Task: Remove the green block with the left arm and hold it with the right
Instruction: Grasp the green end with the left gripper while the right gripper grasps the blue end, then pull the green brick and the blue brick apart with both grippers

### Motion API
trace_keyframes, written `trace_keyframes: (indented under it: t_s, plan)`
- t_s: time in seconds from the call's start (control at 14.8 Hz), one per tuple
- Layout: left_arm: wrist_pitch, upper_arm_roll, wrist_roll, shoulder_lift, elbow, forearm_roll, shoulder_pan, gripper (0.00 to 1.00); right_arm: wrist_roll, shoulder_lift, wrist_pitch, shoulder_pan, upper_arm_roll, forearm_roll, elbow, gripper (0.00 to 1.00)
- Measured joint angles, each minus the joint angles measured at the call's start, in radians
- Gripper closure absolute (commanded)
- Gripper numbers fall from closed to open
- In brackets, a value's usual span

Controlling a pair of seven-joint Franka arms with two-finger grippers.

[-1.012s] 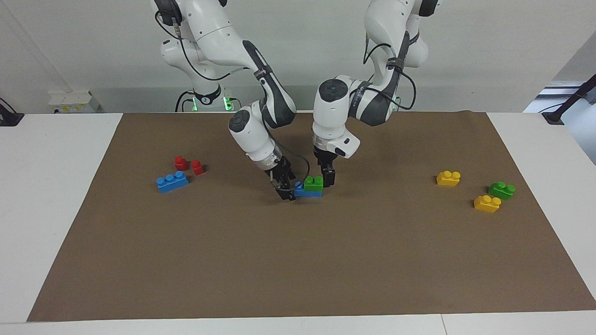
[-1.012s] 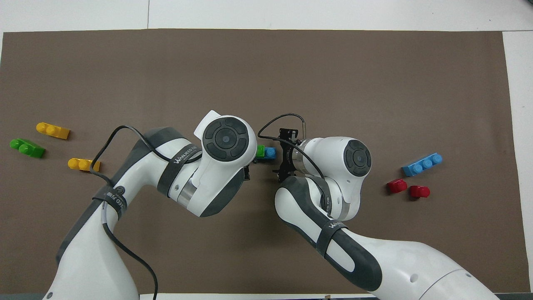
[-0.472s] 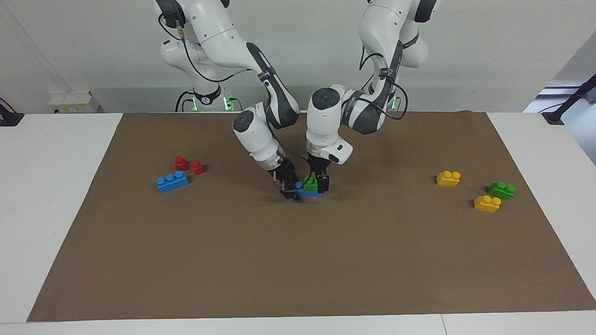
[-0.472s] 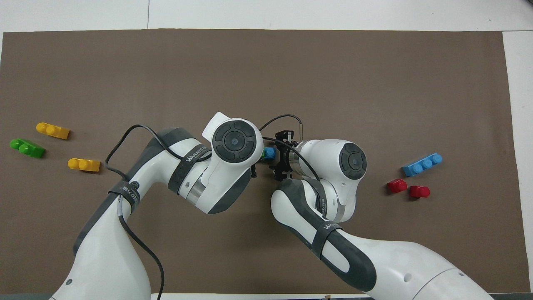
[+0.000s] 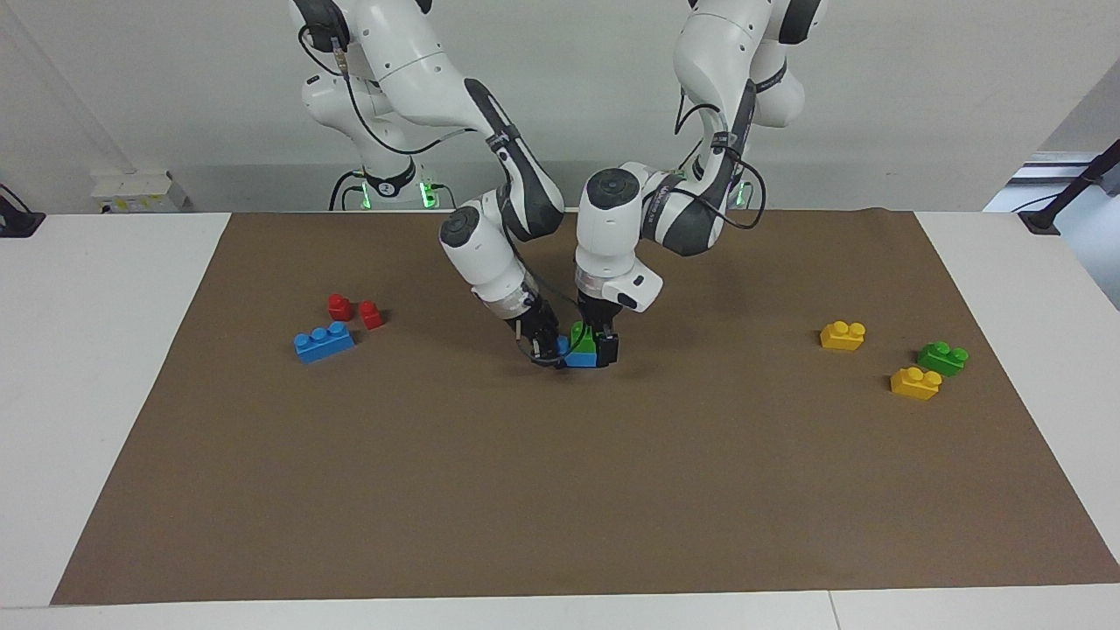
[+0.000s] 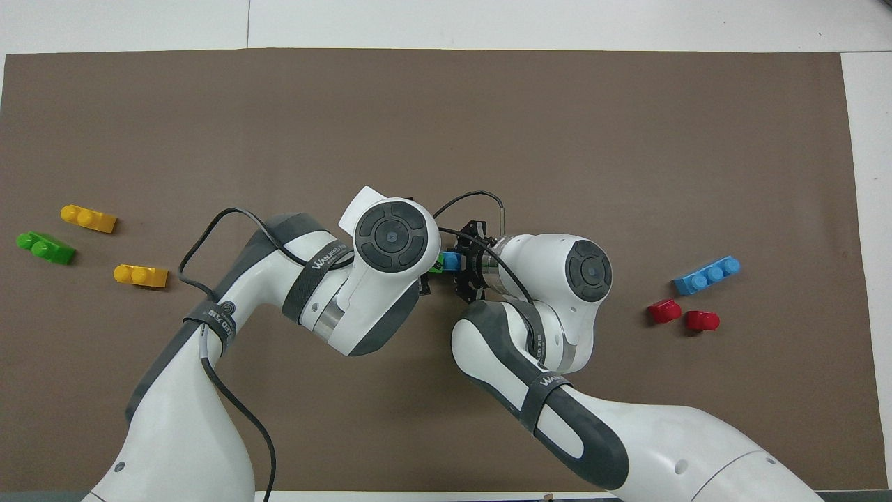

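Centrally on the brown mat [image 5: 560, 490], the right gripper [image 5: 549, 348] is closing its fingers on the blue brick [image 5: 581, 358] at mat level. The green block [image 5: 579, 337] is sitting on that blue brick. The left gripper [image 5: 599, 343] is hovering open above the green block.

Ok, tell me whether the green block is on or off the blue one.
On: the green block sits atop the blue one, one pincer beside it and the other open above.

Two blue bricks [image 5: 324, 341], green [image 5: 942, 358], yellow [image 5: 843, 335], red [image 5: 339, 306]
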Motion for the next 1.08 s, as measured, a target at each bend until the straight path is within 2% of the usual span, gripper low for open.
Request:
trace_keyframes:
  t_s: [0.13, 0.2, 0.27, 0.34, 0.4, 1.08]
  plan:
    - [0.001, 0.0, 0.0, 0.001, -0.001, 0.004, 0.0, 0.04, 0.0, 0.0, 0.0, 0.0, 0.0, 0.0, 0.0, 1.0]
    - [0.001, 0.0, 0.0, 0.001, -0.002, 0.011, 0.0, 0.19, 0.0, 0.0, 0.0, 0.0, 0.0, 0.0, 0.0, 1.0]
    - [0.0, 0.0, 0.0, 0.001, -0.005, 0.017, 0.0, 0.36, 0.0, 0.0, 0.0, 0.0, 0.0, 0.0, 0.0, 1.0]
    - [0.0, 0.0, 0.0, 0.002, -0.01, 0.023, 0.0, 0.74, 0.0, 0.0, 0.0, 0.0, 0.0, 0.0, 0.0, 1.0]
    - [0.0, 0.0, 0.0, 0.002, -0.014, 0.025, -0.001, 0.98, 0.0, 0.0, 0.0, 0.0, 0.0, 0.0, 0.0, 1.0]
    - [-0.002, -0.007, 0.008, 0.0, -0.02, 0.03, -0.004, 1.0, 0.0, 0.006, 0.017, 0.0, -0.009, 0.0, 0.007, 1.0]
